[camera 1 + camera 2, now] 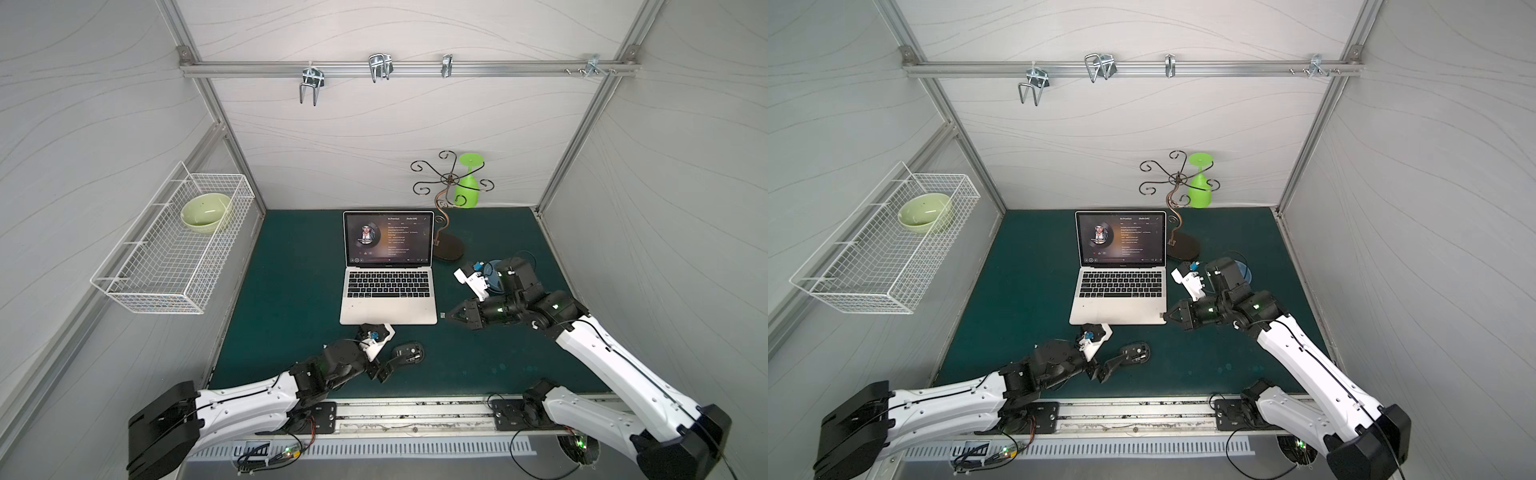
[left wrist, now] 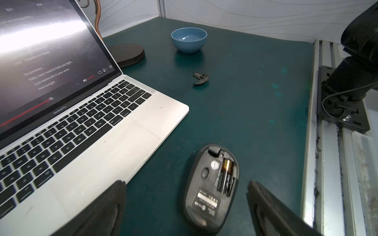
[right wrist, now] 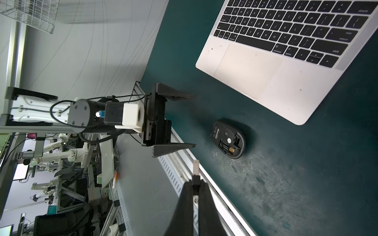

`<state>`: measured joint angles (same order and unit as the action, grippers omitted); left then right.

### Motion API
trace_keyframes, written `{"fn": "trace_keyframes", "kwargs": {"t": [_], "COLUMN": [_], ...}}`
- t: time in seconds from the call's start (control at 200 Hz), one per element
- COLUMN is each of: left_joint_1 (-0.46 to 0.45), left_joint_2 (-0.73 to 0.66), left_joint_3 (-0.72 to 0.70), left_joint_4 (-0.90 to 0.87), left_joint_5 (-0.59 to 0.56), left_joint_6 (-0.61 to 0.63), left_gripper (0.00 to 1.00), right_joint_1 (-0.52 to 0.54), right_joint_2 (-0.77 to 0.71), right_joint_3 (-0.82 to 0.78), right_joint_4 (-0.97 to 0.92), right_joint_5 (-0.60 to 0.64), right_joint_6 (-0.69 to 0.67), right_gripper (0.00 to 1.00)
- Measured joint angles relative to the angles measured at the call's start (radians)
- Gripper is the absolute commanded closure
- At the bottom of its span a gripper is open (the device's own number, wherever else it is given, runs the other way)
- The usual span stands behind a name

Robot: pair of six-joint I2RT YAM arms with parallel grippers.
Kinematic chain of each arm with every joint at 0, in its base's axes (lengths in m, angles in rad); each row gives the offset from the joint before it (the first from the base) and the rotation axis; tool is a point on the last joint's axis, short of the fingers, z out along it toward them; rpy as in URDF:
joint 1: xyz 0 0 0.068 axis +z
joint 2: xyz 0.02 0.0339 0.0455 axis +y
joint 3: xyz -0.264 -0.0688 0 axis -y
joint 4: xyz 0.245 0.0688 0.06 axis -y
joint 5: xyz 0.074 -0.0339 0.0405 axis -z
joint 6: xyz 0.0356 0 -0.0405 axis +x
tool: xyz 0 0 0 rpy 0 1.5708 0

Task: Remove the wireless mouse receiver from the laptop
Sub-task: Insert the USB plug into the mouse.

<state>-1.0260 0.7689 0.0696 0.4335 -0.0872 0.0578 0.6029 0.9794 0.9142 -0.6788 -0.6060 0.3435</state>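
The right gripper [image 3: 196, 182] is pinched shut on the wireless mouse receiver [image 3: 196, 168], a tiny stub whose black plastic end sits between the dark fingertips. Its flat silvery metal plug sticks out bare, just beside the front right corner of the slim silver laptop [image 1: 388, 309]. The right arm reaches low over the dark green mat [image 1: 291, 291], gripper pointing at the laptop, while the left gripper [image 2: 186, 183] rests low, spread wide and empty, just left of an upturned black oval mouse [image 2: 210, 183].
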Motion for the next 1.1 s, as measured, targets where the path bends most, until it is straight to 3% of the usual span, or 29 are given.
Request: {"fn": "trace_keyframes", "kwargs": {"t": [0.17, 0.285, 0.36, 0.645, 0.815, 1.1], "left_joint_1": [0.0, 0.0, 0.0, 0.0, 0.012, 0.1], "left_joint_2": [-0.19, -0.2, -0.132, 0.33, 0.402, 0.504], "left_joint_3": [-0.063, -0.065, -0.065, -0.049, -0.039, 0.012], "left_joint_4": [-0.086, -0.094, -0.069, 0.11, 0.193, 0.23], "left_joint_5": [-0.002, 0.001, 0.001, -0.005, 0.024, 0.233], "left_joint_6": [0.048, 0.071, 0.077, 0.085, 0.111, 0.174], "left_gripper": [0.02, 0.01, 0.02, 0.03, 0.02, 0.04], "right_joint_1": [0.0, 0.001, 0.001, 0.001, -0.001, -0.024], "right_joint_2": [0.015, 0.036, 0.039, 0.03, 0.019, 0.019], "right_joint_3": [-0.018, -0.018, -0.018, -0.018, -0.018, -0.018], "right_joint_4": [0.02, 0.041, 0.049, 0.065, 0.066, 0.066], "right_joint_5": [-0.031, -0.05, -0.057, -0.068, -0.076, -0.082], "right_joint_6": [0.008, 0.016, 0.025, 0.044, 0.048, 0.049], "right_gripper": [1.0, 1.0, 1.0, 1.0, 1.0, 1.0]}}
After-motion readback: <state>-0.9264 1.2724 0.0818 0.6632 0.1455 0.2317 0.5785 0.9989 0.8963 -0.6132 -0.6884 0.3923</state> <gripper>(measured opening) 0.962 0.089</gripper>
